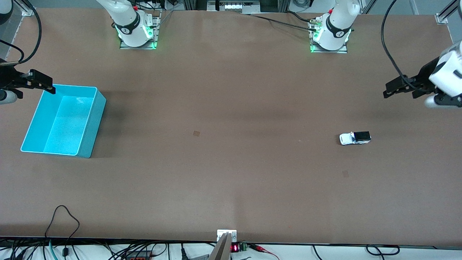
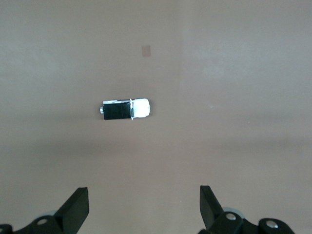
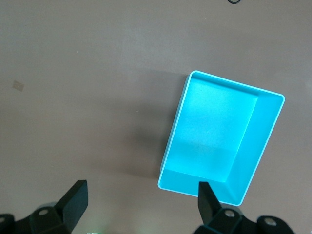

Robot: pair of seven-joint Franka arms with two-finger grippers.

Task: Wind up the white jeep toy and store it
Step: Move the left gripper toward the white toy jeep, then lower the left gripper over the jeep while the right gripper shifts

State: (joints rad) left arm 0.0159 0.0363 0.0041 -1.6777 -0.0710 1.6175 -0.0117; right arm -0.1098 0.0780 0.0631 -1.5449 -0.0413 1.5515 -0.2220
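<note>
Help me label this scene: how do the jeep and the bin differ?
The jeep is small, white with a black rear; the bin is far larger and all cyan. The jeep sits toward the left arm's end of the table, the bin toward the right arm's end. The jeep is a closed toy; the bin is open-topped and empty. Both rest on the table, untouched.

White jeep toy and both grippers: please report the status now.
Left gripper open, above the table near white jeep toy. Right gripper open, by cyan bin. Jeep on table, untouched. Nothing in the way.

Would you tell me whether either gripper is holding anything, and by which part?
Nothing is held. The left gripper and right gripper are open; the white jeep toy sits on the table.
</note>
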